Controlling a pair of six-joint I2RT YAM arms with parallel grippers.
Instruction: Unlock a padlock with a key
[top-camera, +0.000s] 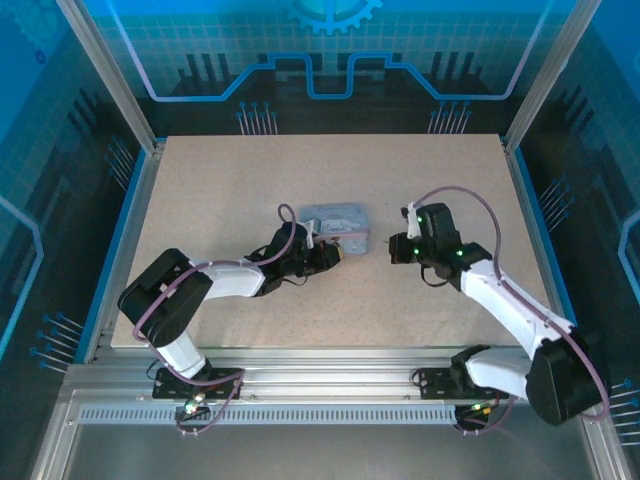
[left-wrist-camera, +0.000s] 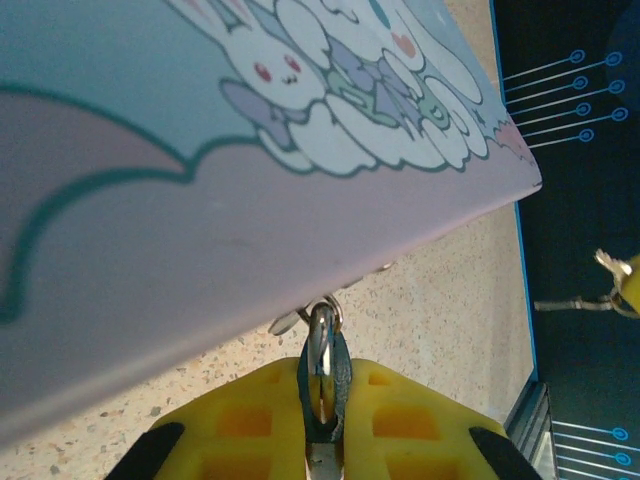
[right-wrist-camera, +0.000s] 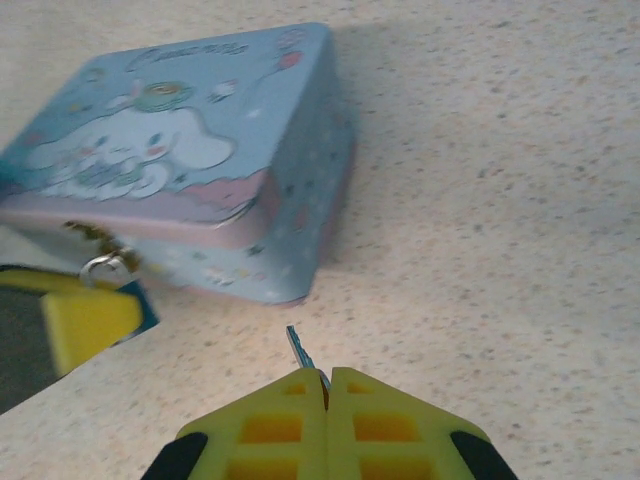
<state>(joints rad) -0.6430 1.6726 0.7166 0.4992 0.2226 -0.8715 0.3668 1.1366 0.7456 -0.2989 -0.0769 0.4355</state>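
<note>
2 end effectors are clenched: left end effector (left-wrist-camera: 322, 405) on the padlock (left-wrist-camera: 321, 345), right end effector (right-wrist-camera: 326, 385) on the key (right-wrist-camera: 298, 347).

readable text: none | tin box (right-wrist-camera: 200, 150) lid: one short line of cursive lettering above the cartoon, along the edge opposite the hasp side, too blurred to make out

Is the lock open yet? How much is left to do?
Not yet. Done: the left hand grips the padlock on the tin box, and the right hand pinches the key. Now: the key is near the box, apart from the padlock. Left: push it in, turn it, pop the padlock open.
</note>
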